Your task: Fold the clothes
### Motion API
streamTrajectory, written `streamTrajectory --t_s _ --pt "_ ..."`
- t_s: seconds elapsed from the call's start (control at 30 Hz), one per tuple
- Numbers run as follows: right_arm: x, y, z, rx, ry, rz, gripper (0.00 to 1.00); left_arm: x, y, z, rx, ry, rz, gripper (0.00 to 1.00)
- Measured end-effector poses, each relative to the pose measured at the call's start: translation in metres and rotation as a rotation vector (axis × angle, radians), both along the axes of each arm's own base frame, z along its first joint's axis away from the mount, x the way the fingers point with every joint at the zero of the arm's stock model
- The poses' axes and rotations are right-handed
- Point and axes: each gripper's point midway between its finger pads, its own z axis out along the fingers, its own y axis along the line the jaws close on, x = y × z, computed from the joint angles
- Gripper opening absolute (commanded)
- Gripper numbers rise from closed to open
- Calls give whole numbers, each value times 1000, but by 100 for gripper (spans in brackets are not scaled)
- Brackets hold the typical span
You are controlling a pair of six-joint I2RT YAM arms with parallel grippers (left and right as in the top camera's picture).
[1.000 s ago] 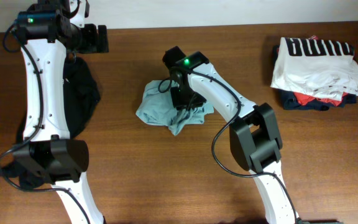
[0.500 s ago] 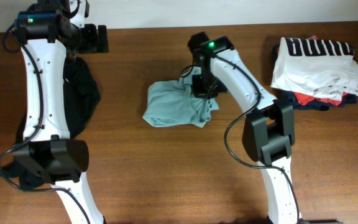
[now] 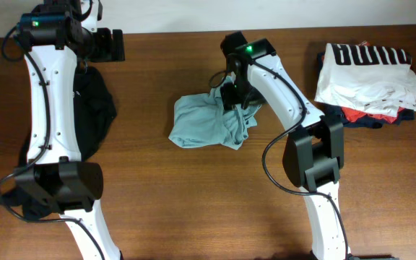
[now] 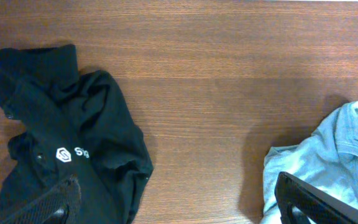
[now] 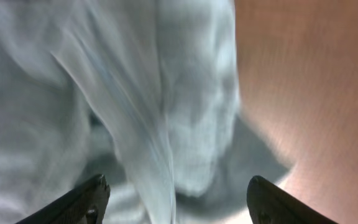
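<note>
Right gripper is spread wide over the upper right edge of our one grey-teal shirt, mid-frame overhead. Left gripper, also wide, hangs upper left above the one black top. We count more than two garments, two grippers.

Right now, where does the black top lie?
Overhead, the black top lies on the table's left side, partly under the left arm, apart from the grey-teal shirt.
</note>
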Motion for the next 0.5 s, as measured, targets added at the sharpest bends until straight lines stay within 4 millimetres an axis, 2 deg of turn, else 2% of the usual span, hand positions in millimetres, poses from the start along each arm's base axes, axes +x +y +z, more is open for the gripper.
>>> streamTrajectory --t_s 0.1,0.23,0.5 --pt "26 6 8 4 -112 96 76 0 2 0 9 0 6 99" --pt "46 11 14 -2 -202 200 76 0 3 0 14 1 8 99" --pt "58 15 10 -27 -246 362 72 0 4 0 18 1 11 99"
